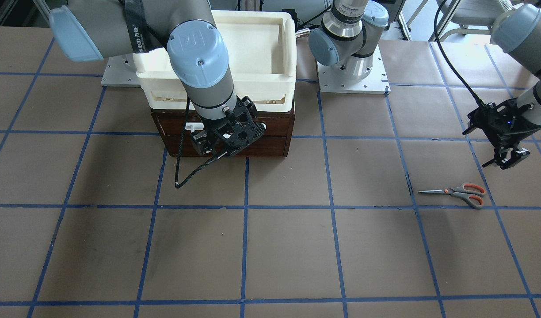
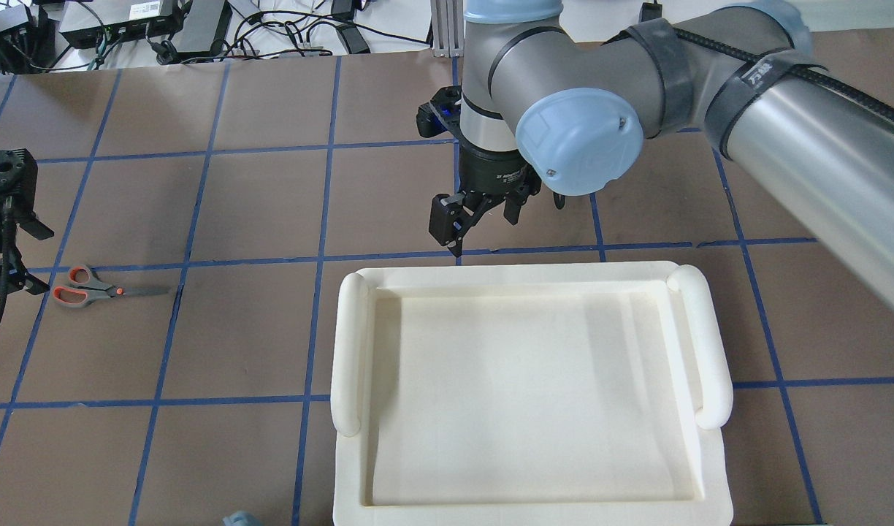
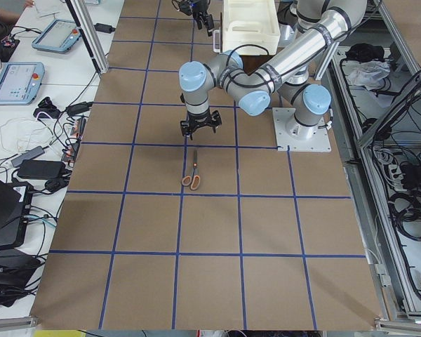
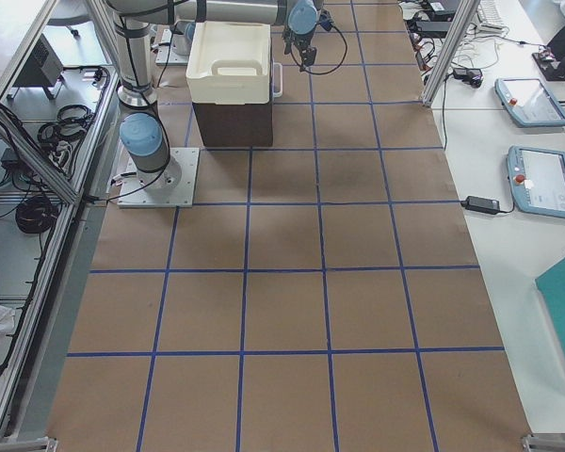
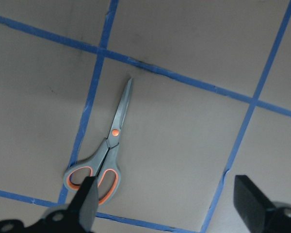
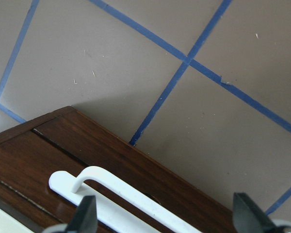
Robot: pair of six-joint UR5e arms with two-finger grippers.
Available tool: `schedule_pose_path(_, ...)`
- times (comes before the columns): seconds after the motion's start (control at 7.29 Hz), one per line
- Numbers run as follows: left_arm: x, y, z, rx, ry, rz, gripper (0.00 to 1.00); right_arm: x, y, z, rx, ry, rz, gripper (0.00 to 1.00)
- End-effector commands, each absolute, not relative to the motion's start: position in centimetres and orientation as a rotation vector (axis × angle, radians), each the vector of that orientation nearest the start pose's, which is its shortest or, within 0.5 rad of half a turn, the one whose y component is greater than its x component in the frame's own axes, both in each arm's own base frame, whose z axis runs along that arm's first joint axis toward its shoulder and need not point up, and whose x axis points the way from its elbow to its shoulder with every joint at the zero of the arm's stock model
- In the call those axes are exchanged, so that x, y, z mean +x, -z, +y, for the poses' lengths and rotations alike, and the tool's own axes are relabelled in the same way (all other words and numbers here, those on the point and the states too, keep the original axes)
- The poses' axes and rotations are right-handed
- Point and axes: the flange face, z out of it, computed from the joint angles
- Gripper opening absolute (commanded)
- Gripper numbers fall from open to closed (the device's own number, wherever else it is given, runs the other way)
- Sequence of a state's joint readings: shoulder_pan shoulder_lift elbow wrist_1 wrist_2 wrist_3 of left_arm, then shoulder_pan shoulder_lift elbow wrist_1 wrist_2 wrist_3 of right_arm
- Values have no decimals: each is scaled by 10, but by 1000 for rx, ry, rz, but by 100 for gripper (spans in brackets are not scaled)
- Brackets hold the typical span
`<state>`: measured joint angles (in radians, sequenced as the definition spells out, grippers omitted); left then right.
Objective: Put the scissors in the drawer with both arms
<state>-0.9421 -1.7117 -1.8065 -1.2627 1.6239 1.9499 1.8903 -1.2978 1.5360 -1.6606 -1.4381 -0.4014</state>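
The scissors lie flat on the brown table, blades pointing toward the middle; they also show in the overhead view and the left wrist view. My left gripper is open and empty, hovering above the table just on the robot side of the handles; in its wrist view the handles sit by one finger. The drawer is shut, with its white bar handle in the right wrist view. My right gripper is open and empty, hanging in front of the drawer face over the handle.
A cream-white plastic bin sits on top of the brown chest and hides it from overhead. A handleless lower drawer front lies below the drawer. A black cable loops down from my right wrist. Blue tape lines grid the table.
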Motion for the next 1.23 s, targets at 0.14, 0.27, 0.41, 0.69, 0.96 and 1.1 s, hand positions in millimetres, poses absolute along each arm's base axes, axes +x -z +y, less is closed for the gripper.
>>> schedule_pose_path(0.14,245,-265,-512,2211,-118,2251,100,322,-343,-512,-1470,-227,2586,100)
schedule_pose_path(0.27,250,-251,-518,2221,-84,2231,100,321,-344,-514,-1655,-198,2468,100)
schedule_pose_path(0.41,251,-232,-524,2251,-30,2230,100,321,-344,-514,-1763,-188,2383,100)
schedule_pose_path(0.69,250,-204,-524,2412,-30,2091,100,320,-340,-513,-2061,-173,2106,100)
schedule_pose_path(0.96,253,-186,-525,2398,-28,2068,100,317,-321,-504,-2133,-204,1997,100)
schedule_pose_path(1.1,254,-183,-525,2394,-25,2064,100,316,-315,-501,-2157,-212,1969,100)
